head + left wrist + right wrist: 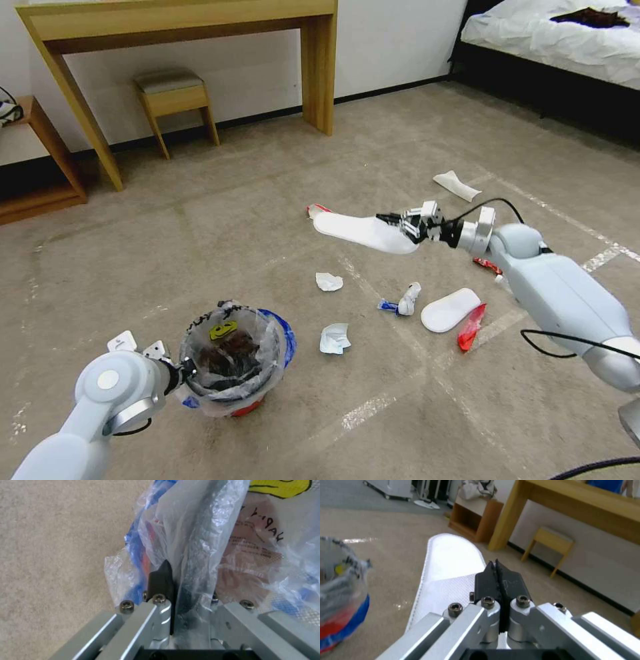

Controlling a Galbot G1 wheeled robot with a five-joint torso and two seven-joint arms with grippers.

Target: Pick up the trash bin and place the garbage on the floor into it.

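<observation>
The trash bin (233, 360), a red bucket lined with a clear bag and a yellow smiley sticker, sits at the lower left. My left gripper (181, 371) is shut on its near rim; in the left wrist view one black finger (162, 578) presses the bag's plastic (200, 530). Farther right, my right gripper (405, 227) is shut on one end of a white slipper (357, 230), seen close as the slipper (450, 560) beyond the gripper (498, 580). On the floor (200, 233) lie another slipper (450, 309), a red wrapper (471, 328) and crumpled papers (334, 338).
A wooden desk (200, 20) with a small stool (175, 93) under it stands along the far wall, beside a low shelf (33, 167) at the left. A bed (567, 33) fills the far right corner. More litter (457, 185) lies beyond the right arm.
</observation>
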